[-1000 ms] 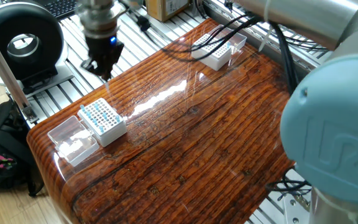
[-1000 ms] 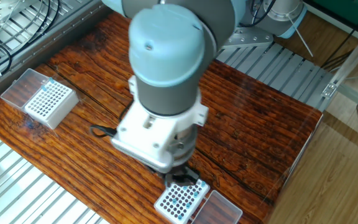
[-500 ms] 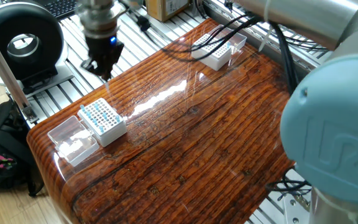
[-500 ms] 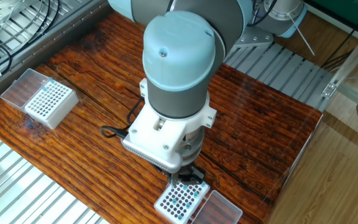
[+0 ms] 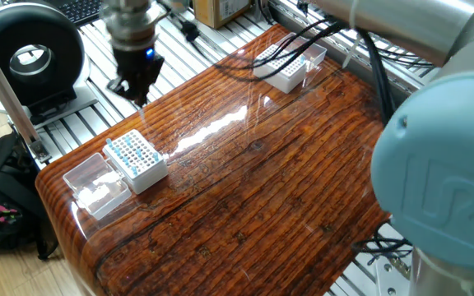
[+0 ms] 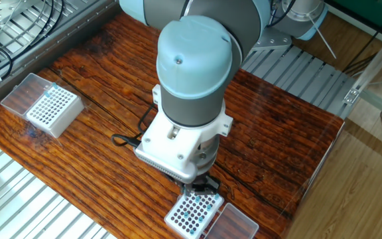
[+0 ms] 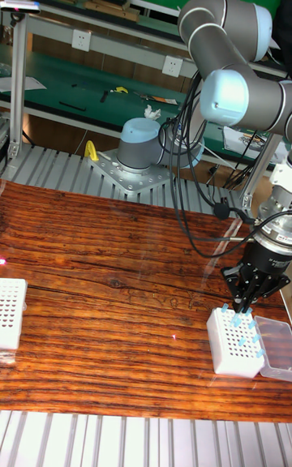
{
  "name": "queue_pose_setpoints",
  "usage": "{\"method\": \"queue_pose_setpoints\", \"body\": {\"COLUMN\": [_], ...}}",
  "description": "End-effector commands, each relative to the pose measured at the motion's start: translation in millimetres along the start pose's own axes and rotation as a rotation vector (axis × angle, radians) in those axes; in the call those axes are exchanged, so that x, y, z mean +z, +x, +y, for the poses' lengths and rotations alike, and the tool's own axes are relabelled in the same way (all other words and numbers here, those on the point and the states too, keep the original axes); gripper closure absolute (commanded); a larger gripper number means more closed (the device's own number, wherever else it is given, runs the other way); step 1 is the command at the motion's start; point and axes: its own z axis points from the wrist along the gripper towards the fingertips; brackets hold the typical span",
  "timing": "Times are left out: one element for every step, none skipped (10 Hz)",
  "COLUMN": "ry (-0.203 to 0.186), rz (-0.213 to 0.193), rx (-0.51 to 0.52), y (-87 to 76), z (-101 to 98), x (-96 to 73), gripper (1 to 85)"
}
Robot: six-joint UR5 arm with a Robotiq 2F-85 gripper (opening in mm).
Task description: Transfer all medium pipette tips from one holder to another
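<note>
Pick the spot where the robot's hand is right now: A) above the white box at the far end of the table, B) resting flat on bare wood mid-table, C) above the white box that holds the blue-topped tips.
C: the hand hangs just over the white box holding the blue-topped tips, far from the other white box.

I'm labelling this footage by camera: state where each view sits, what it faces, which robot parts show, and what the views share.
One fixed view: high beside the blue-grey robot joint, facing across the wooden table to the end effector above the white grid box with blue tips.
The other fixed view: overhead opposite, facing down; wrist hides most of the end effector.
Tall fixed view: front, high, facing down; the whole arm shows.
Shared: both white boxes, second empty white grid box.
</note>
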Motion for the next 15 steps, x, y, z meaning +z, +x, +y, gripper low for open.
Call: {"method": "queue_pose_setpoints", "body": {"ry": [-0.006, -0.004, -0.006, -0.006, -0.006, -0.008, -0.012, -0.012, -0.012, -0.011, -0.011, -0.011, -0.011, -0.011, -0.011], "rz": [-0.004, -0.004, -0.004, -0.003, -0.001, 0.0, 0.001, 0.001, 0.001, -0.001, -0.001, -0.002, -0.004, -0.004, -0.004], "rx": [0.003, 0.002, 0.003, 0.003, 0.003, 0.004, 0.004, 0.004, 0.004, 0.004, 0.003, 0.003, 0.003, 0.003, 0.003], "y": [0.5, 1.3, 1.9, 2.8, 3.8, 5.1, 6.9, 9.0, 11.3, 12.9, 13.8, 13.9, 13.7, 13.7, 13.9], "z": [0.3, -0.6, -0.3, -0.2, -0.2, 0.5, 1.9, 3.1, 3.7, 3.7, 3.9, 3.8, 3.6, 3.7, 4.0], "x": [6.4, 5.6, 4.7, 3.5, 2.2, 1.2, 0.7, 0.5, 1.0, 2.0, 2.8, 3.6, 4.1, 4.5, 4.8], "gripper": [84.3, 84.3, 84.3, 84.3, 84.3, 84.3, 84.3, 84.3, 84.3, 84.3, 84.3, 84.3, 84.3, 84.3, 84.3]}}
